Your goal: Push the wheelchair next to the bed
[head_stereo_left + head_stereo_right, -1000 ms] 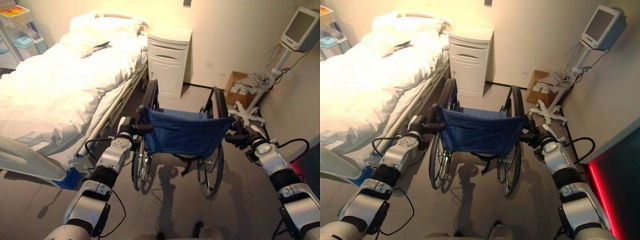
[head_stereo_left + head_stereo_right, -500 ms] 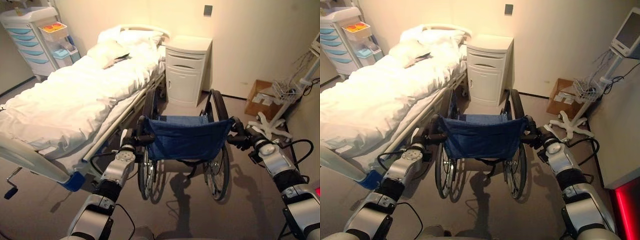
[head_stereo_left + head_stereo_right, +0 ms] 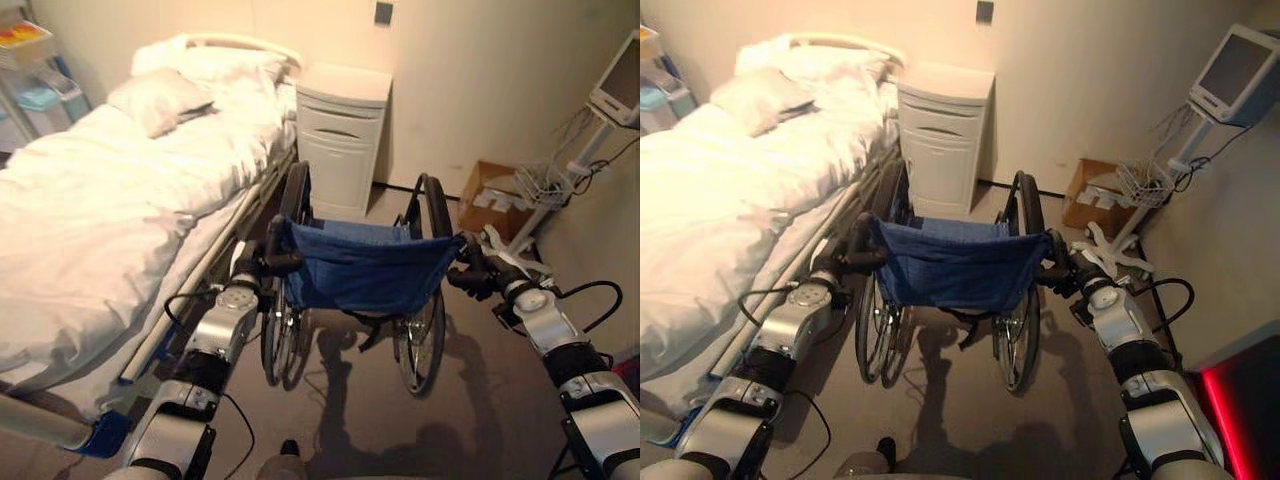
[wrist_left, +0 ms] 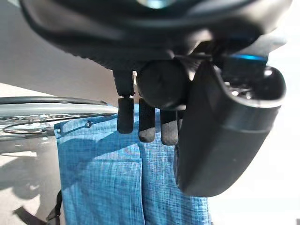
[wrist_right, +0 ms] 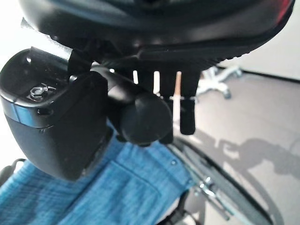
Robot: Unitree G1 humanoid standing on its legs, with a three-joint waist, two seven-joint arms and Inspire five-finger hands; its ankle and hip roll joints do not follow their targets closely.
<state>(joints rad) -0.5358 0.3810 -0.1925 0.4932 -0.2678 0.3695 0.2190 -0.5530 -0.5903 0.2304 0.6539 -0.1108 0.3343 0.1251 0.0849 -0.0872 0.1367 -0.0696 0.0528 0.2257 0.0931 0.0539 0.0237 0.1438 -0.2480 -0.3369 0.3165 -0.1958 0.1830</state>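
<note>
Left eye view: wheelchair (image 3: 365,270) just beside bed (image 3: 90,230) edge, open floor (image 3: 480,400) right.

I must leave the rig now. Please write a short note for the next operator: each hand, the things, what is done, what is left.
Left hand: shut on the wheelchair's left push handle.
Right hand: shut on the right push handle.
Wheelchair: upright on the floor, blue backrest facing the robot, beside the bed, its front near the white bedside cabinet.
Done: both handles grasped, chair alongside the bed.
Left: judge whether it is close enough; if so, release.
</note>
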